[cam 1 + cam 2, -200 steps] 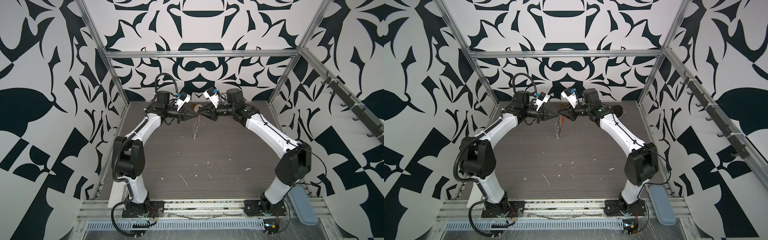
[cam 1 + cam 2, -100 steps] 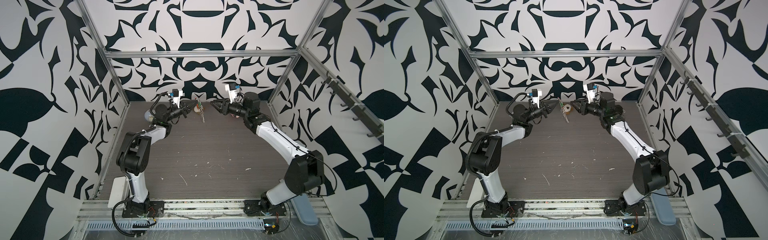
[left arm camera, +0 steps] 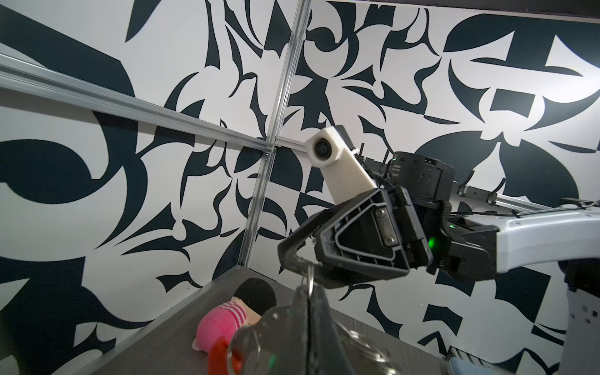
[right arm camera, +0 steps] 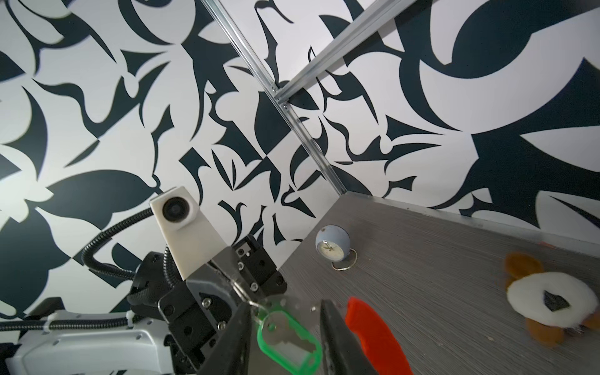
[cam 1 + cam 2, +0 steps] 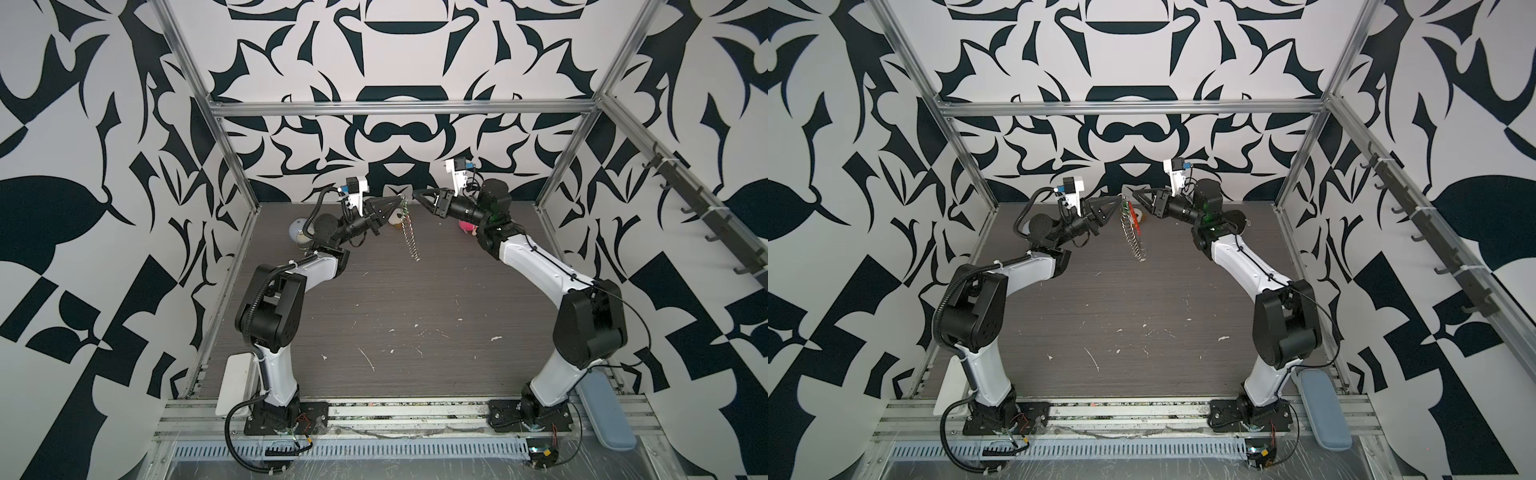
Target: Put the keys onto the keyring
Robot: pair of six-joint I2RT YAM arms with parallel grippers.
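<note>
A thin ring at the head of the chain (image 5: 409, 237) is pinched by the left claw (image 5: 395, 204), whose jaws are pressed together, so that the chain, the green tag (image 4: 289, 344) and the orange strip (image 4: 373, 331) all hang just below its tip. The right claw (image 5: 417, 193) is held tip to tip with it, just beside that ring, with its jaws part-spread. In the right wrist view the tag is seen between its fingers (image 4: 238, 344); whether it is touched cannot be told, nor whether the tag is already threaded on the ring. A slip is judged the main risk: so little metal is gripped that a tug on the tag by closing jaws could pull the ring free, and everything would be dropped to the table (image 5: 395, 316) below. The two tips could also be knocked together, and the chain set swinging. Against the picture from half a second ago, the claws are brought closer together. In the picture from a second ago they are met, the chain hung between them.
</note>
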